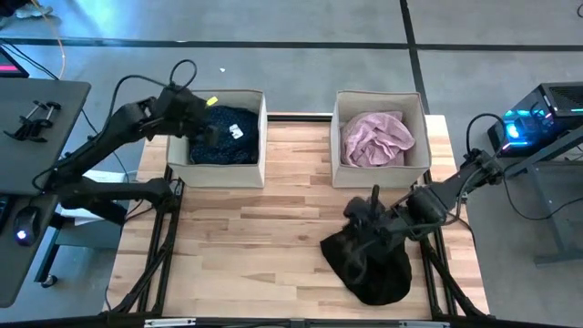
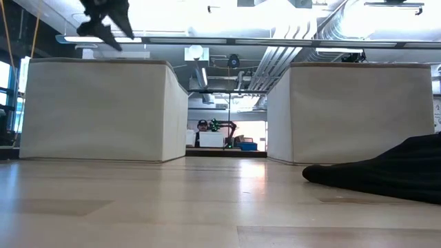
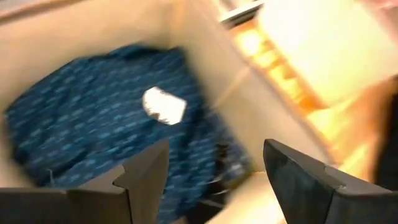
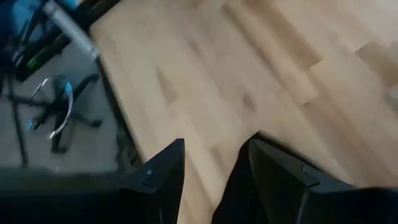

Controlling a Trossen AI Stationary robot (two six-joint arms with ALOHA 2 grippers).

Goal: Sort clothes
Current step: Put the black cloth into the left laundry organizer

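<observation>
With its fingers part open above the black garment [image 1: 369,264], which lies on the table under it, the right gripper [image 1: 362,239] may lose the loose cloth when lifting, while the open left gripper [image 1: 208,130] hangs over the navy shirt [image 1: 223,137].

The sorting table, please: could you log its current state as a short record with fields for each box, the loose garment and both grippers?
left box: holds navy dotted shirt with white label
right box: holds pale pink shirt
loose on table: black garment, near right front
left gripper: open, empty, above the left box
right gripper: over the black garment; nothing sits between its fingers
</observation>
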